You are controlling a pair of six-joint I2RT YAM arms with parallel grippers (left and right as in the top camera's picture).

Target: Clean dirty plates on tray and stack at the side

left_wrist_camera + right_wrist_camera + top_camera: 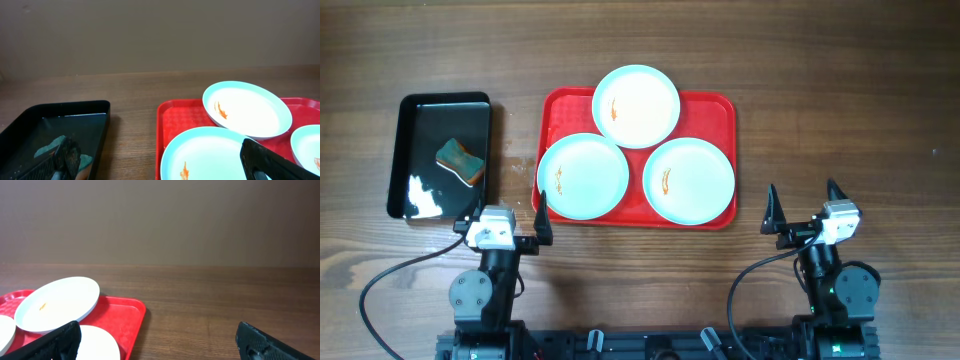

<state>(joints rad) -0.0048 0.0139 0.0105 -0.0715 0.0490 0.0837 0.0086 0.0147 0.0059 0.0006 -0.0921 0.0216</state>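
Three pale mint-white plates lie on the red tray (720,108): one at the back (636,105), one front left (583,177), one front right (689,180). Each has a small orange smear. My left gripper (505,215) is open and empty, just in front of the tray's front left corner. My right gripper (803,205) is open and empty, above the table right of the tray's front right corner. The left wrist view shows the front left plate (210,152) and back plate (247,107) beyond my open fingers (157,147). The right wrist view shows the tray's corner (127,315) and the back plate (57,302) beyond my open fingers (157,330).
A glossy black tray (420,110) stands left of the red tray and holds a teal and orange sponge (459,162). It also shows in the left wrist view (60,107). Bare wooden table lies right of the red tray.
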